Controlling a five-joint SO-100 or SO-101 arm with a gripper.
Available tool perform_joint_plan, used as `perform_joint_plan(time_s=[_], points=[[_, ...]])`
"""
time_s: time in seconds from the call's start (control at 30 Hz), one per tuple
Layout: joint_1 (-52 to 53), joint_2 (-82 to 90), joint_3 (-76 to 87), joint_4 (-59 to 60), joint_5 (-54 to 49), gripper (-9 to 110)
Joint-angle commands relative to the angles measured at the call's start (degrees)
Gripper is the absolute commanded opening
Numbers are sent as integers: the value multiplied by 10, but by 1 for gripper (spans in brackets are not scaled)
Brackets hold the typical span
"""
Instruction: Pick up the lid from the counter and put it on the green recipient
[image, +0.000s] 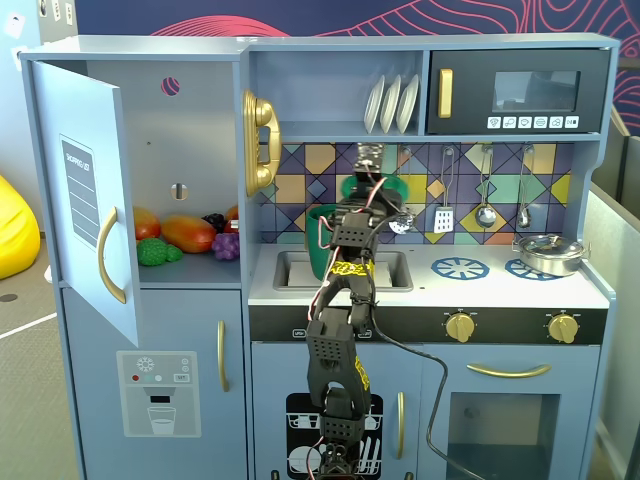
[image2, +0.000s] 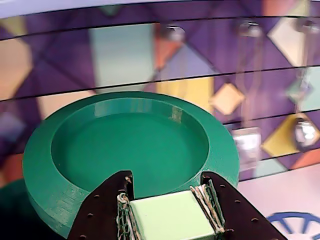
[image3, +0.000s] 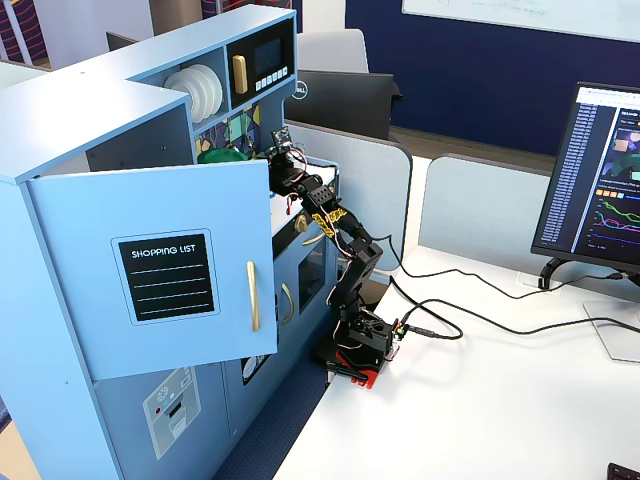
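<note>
My gripper (image2: 168, 181) is shut on the light-green handle (image2: 172, 217) of the dark-green lid (image2: 130, 145), and the wrist view looks across the lid's round recessed face toward the tiled back wall. In a fixed view the lid (image: 392, 188) is held in the air in front of the tiles, above and a little right of the green recipient (image: 318, 262). That tall dark-green pot with a strap handle stands in the sink behind the arm. In the other fixed view the lid (image3: 222, 155) shows as a green patch under the shelf.
A silver pan with its lid (image: 548, 252) sits on the right burner, and a blue burner ring (image: 460, 268) lies between it and the sink (image: 392, 272). Utensils (image: 485, 200) hang on the back wall. The fridge door (image: 85, 220) stands open at left, with toy fruit (image: 185, 235) inside.
</note>
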Motion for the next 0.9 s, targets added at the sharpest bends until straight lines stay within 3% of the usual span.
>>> perform_joint_plan(time_s=[0.0,0.87], points=[[-35,41,-45,18,-13,0],[-99,17,-34,53,-43,0]])
